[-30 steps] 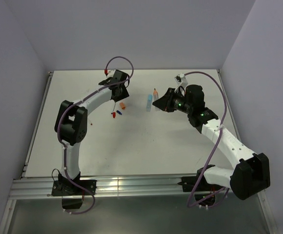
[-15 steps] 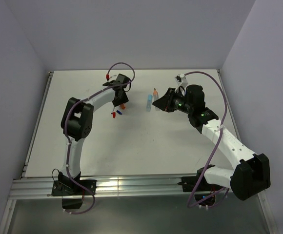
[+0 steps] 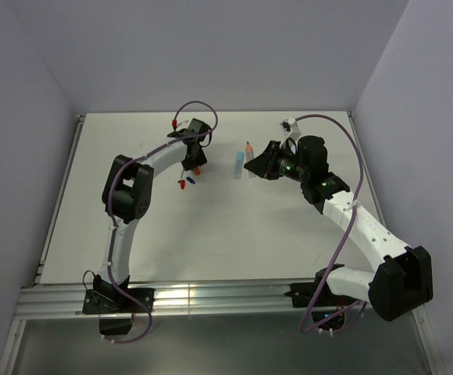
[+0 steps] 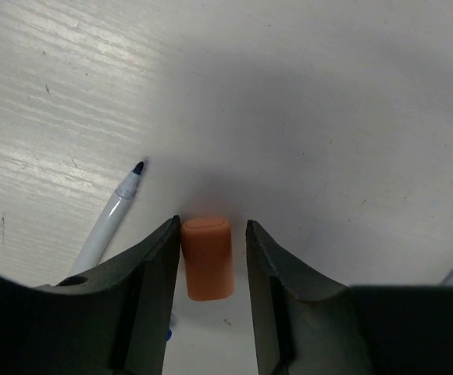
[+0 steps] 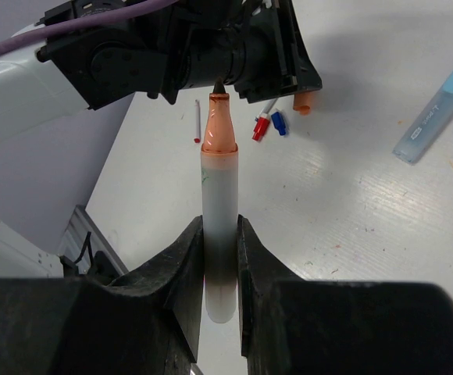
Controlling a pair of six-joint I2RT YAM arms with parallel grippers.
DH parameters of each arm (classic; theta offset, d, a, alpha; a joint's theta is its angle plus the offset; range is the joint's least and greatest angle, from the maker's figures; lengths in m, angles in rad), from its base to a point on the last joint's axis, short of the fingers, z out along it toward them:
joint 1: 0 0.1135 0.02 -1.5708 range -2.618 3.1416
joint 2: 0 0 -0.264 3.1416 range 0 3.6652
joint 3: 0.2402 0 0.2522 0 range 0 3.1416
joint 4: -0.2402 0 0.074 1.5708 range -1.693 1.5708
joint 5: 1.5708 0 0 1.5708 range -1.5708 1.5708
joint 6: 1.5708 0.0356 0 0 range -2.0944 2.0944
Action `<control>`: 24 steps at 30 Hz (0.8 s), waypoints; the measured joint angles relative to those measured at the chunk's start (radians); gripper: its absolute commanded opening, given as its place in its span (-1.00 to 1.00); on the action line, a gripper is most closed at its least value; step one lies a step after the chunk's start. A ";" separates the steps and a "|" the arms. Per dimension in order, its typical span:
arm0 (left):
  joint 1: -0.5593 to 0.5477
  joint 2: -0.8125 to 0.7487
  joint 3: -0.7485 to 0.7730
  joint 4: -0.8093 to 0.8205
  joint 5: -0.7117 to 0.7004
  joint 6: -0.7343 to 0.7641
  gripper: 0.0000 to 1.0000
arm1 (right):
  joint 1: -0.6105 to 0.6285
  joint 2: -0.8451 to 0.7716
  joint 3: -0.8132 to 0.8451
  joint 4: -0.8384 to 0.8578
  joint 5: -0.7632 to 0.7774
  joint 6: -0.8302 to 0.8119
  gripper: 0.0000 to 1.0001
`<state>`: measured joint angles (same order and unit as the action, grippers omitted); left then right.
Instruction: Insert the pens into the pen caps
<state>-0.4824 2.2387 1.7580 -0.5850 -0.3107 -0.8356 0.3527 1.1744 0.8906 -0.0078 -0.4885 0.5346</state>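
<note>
The left claw (image 4: 212, 225) is lowered to the worktop (image 3: 211, 234) with its jaws set narrow around the orange cap (image 4: 208, 258). The finger on the left of the wrist view touches the cap's side, and a thin gap shows at the other finger, so the cap is straddled but not clamped. The cap rests on the worktop between the fingertips, at the far middle of the surface in the overhead view.

A pen with a dark tip (image 4: 109, 226) lies just beside the claw, angled, its tip pointing away from the camera. The red cap (image 5: 259, 129) and the dark blue cap (image 5: 278, 121) lie side by side close to the orange one. A thin whitish stick (image 5: 197, 123) lies a little farther off.

The right claw (image 5: 220, 234) is clamped on the pale barrel of the orange-tipped pen (image 5: 219, 195), held above the worktop with its tip pointing toward the far edge in the overhead view. A light blue pen (image 3: 237, 163) lies flat between the two claws.
</note>
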 measured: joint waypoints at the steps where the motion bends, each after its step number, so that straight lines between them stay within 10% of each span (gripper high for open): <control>1: -0.001 0.001 0.000 -0.001 -0.002 0.000 -0.14 | 0.000 0.000 0.000 0.000 -0.001 0.000 -1.00; 4: -0.003 0.002 0.000 -0.004 -0.003 0.000 -0.28 | 0.000 0.000 0.000 0.000 -0.003 0.000 -1.00; 8: -0.004 0.002 0.000 -0.003 -0.001 -0.003 -0.99 | 0.000 0.000 0.000 0.000 -0.004 0.000 -1.00; 16: -0.009 -0.053 -0.034 -0.018 0.026 0.023 -0.99 | 0.000 0.000 0.000 0.002 -0.021 0.000 -1.00; 24: -0.010 -0.511 -0.091 0.027 0.118 0.057 -0.99 | 0.075 0.000 0.000 0.009 -0.014 0.000 -1.00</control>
<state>-0.4927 1.7275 1.6672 -0.5579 -0.1925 -0.7788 0.4278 1.1748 0.8902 0.0010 -0.5026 0.5343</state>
